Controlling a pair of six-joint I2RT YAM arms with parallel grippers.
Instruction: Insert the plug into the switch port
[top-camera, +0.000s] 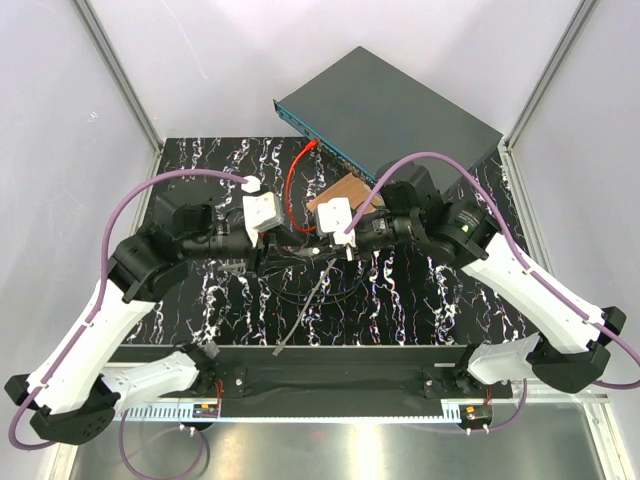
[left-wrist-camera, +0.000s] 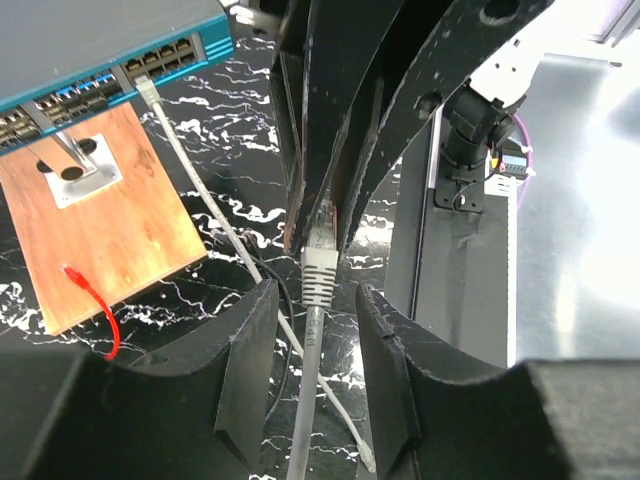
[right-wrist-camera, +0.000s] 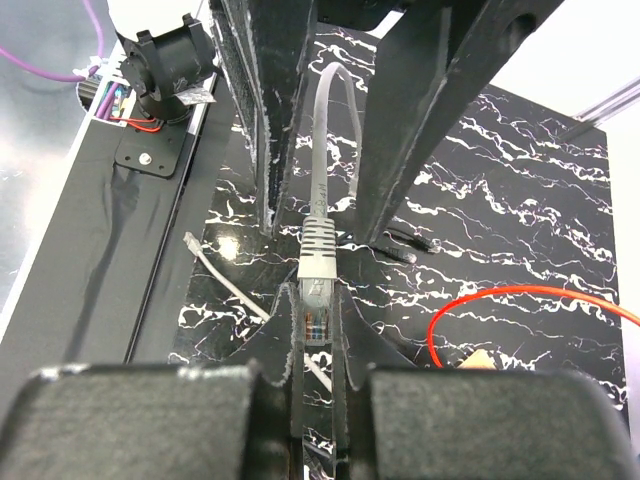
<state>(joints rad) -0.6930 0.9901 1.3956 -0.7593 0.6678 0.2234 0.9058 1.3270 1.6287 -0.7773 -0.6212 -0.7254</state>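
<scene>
Shows the jaws of the right gripper pressed together on the clear plug, and the jaws of the left gripper standing apart, one on each side of the plug's grey boot, with a gap visible on both sides. Sets both grippers nose to nose over the middle of the black marbled table. Places the switch at the table's far right corner, turned at an angle and partly past the far edge, its teal socket face toward the near left. Puts a copper-brown plate just in front of that face, a small silver fitting on top of it. Includes a red cable curving beside the plate's left edge, and a pale cable running from the socket row down across the table. Trails the grey cable away from the boot, between the left fingers. Holds the plug above the table's middle, well apart from the switch, its tip between the right jaws.
</scene>
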